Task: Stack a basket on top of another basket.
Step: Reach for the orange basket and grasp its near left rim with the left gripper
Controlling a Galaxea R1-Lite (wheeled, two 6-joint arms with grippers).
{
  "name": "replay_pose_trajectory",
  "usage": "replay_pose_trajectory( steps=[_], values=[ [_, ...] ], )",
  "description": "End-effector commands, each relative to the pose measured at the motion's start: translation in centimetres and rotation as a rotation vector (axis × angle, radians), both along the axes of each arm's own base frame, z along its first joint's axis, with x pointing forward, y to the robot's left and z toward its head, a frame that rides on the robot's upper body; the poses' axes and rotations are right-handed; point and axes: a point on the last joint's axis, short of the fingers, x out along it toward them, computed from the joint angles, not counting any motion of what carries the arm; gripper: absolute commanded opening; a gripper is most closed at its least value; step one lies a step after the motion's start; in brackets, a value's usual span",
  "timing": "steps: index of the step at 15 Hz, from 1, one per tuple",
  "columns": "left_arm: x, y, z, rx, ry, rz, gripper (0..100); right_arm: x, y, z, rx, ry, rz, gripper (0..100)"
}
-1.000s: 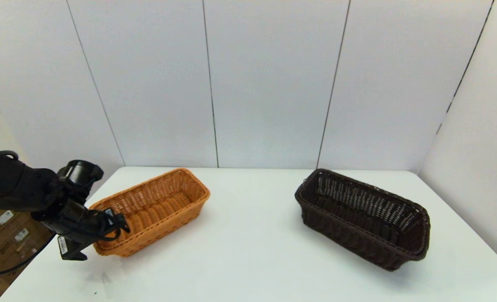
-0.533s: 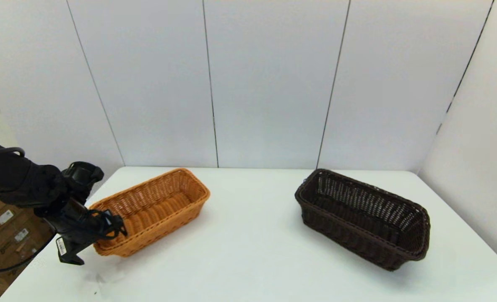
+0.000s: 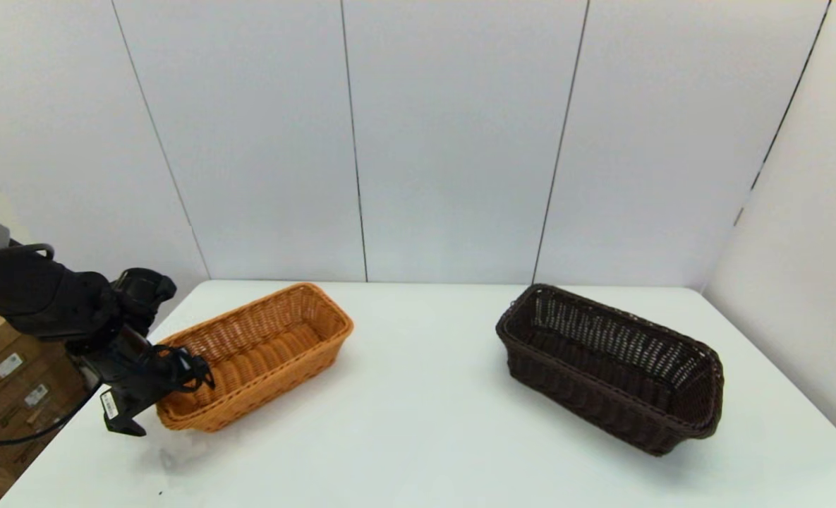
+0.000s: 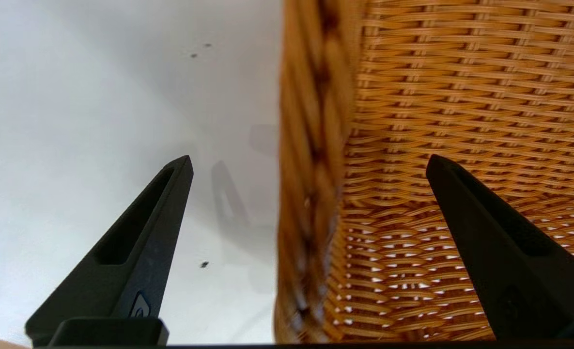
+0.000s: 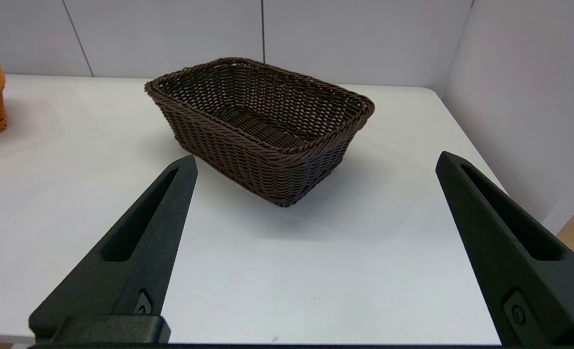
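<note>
**Baskets apart; left gripper astride the orange rim**

Dark brown basket [image 3: 609, 367], head view: it sits on the right half of the white table [image 3: 418, 423], upright, with nothing in it. The orange-tan basket [image 3: 255, 353] sits on the left half, well apart from it, also with nothing in it. The left gripper [image 3: 160, 384] is at the near short end of the orange-tan basket.

Left wrist view: the left gripper's jaws stand wide open, one finger [image 4: 141, 252] outside over the table, the other inside over the woven wall. The braided rim [image 4: 311, 194] runs between them, held by neither.

Right wrist view: the right gripper [image 5: 316, 252] hangs above the table's near side, jaws wide open and holding nothing. The dark brown basket lies ahead of it, interior bare.
</note>
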Motion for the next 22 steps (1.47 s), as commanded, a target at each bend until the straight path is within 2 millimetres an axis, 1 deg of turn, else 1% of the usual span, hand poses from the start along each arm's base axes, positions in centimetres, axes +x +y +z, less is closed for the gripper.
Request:
replay_pose_trajectory(
  steps=[1, 7, 10, 13, 14, 22],
  values=[
    [0.19, -0.03, -0.04, -0.017, -0.003, -0.003, 100, 0.01, 0.00, 0.01, 0.000, 0.001, 0.000, 100],
    [0.24, -0.03, -0.80, -0.021, 0.019, -0.003, 100, 0.01, 0.00, 0.01, 0.000, 0.001, 0.000, 100],
    [0.34, -0.02, -0.74, -0.022, 0.013, -0.004, 100, 0.01, 0.00, 0.01, 0.000, 0.001, 0.000, 100],
    [0.58, -0.05, -0.47, -0.068, -0.006, -0.014, 100, 0.01, 0.00, 0.01, 0.000, 0.001, 0.000, 100],
    [0.56, -0.07, -0.42, -0.076, -0.007, -0.017, 0, 0.02, 0.00, -0.04, 0.000, 0.003, 0.000, 100],
    [0.71, -0.11, -0.32, -0.077, -0.016, -0.023, 0, 0.01, 0.00, 0.01, 0.000, 0.001, 0.000, 100]
  ],
)
